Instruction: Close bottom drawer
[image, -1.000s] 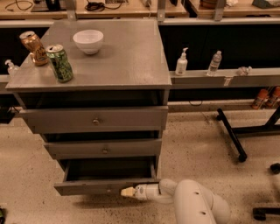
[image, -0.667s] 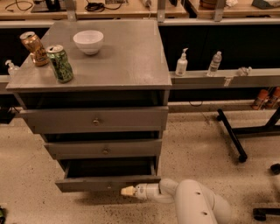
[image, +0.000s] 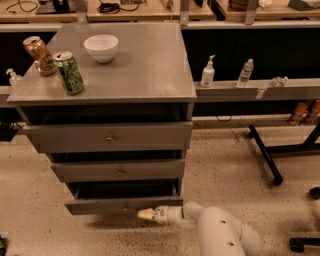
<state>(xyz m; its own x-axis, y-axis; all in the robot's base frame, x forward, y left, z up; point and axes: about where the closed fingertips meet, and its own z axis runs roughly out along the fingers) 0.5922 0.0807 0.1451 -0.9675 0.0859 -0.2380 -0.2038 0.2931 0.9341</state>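
Note:
The bottom drawer (image: 122, 204) is the lowest of the grey cabinet's (image: 125, 75) three drawers. It stands pulled out a little, with a dark gap above its slim front panel. My gripper (image: 146, 214) is low at the floor, its pale tip right at the lower right part of the drawer front. The white arm (image: 220, 232) reaches in from the bottom right. The drawer's knob is hard to make out.
On the cabinet top stand a white bowl (image: 101, 47), a green can (image: 68, 73) and a tan can (image: 39, 55). The top drawer (image: 110, 136) and middle drawer (image: 119, 170) also sit slightly out. Bottles (image: 207, 72) line a shelf at right; black frame legs (image: 265, 155) lie on the floor.
The gripper has stayed at the bottom drawer's front. The drawer looks pushed in slightly; little else differs.

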